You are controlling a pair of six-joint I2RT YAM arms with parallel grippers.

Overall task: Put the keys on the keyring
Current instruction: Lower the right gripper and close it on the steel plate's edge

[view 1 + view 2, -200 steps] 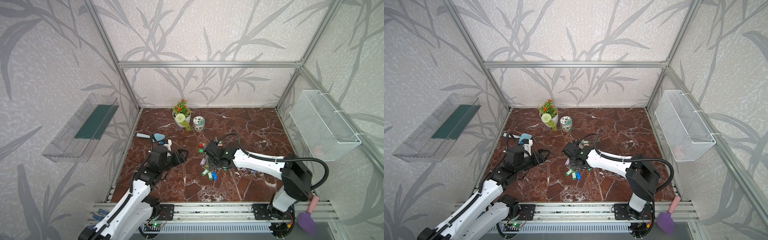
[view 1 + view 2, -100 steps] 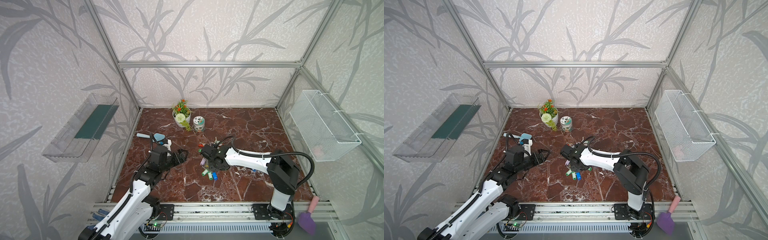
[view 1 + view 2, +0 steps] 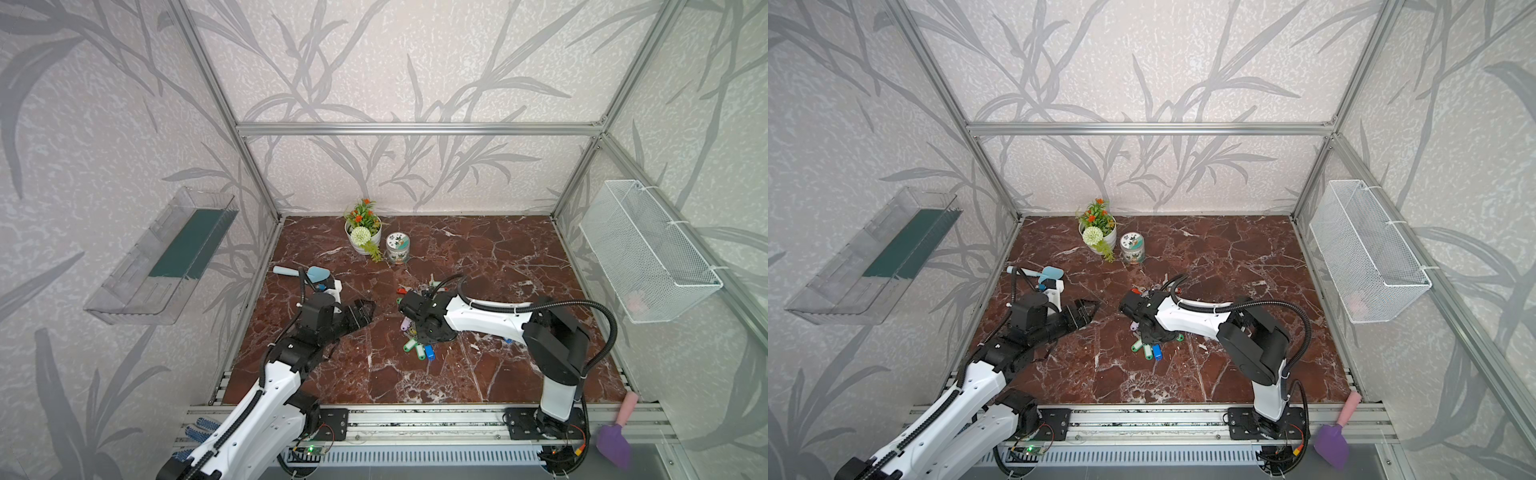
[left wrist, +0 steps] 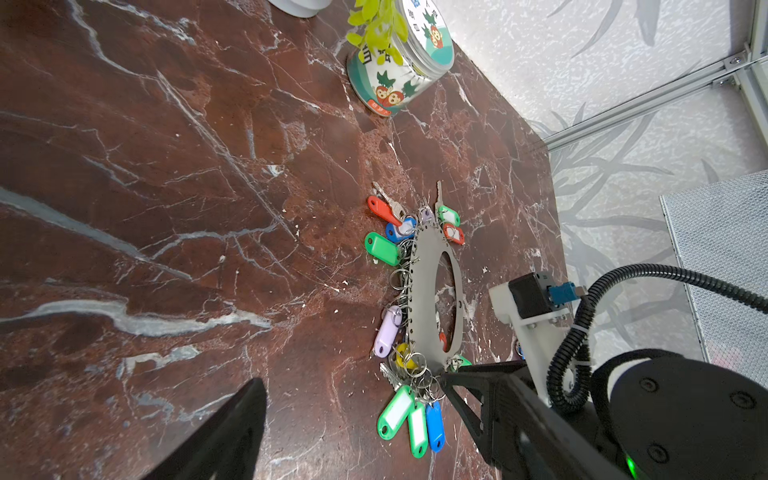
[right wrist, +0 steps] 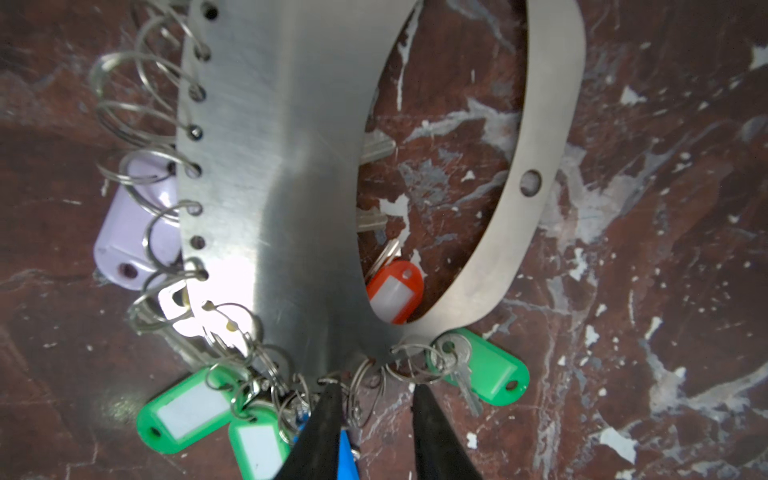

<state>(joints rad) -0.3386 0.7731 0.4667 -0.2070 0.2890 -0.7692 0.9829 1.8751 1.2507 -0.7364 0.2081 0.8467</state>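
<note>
The keyring (image 4: 420, 274) is a flat grey oval plate lying on the marble floor, its edge fringed with small rings (image 5: 124, 120). Keys hang around it: green tags (image 4: 395, 411), a blue tag (image 4: 434, 424), a lilac tag (image 5: 124, 232) and a red tag (image 5: 392, 293) seen through the hole. My right gripper (image 5: 376, 390) points down at the plate's near end, jaws narrowly apart with a small split ring between them, gripping nothing. It shows over the key cluster (image 3: 419, 351) in both top views. My left gripper (image 4: 350, 377) hovers wide open to the left of the keys, holding nothing.
A flower pot (image 3: 363, 232) and a printed tin (image 3: 397, 248) stand at the back. A blue scoop (image 3: 316, 273) lies behind the left arm. A wire basket (image 3: 648, 249) hangs on the right wall, a clear shelf (image 3: 166, 253) on the left wall.
The right arm has shifted a little leftward over the keyring. The left arm has stayed still.
</note>
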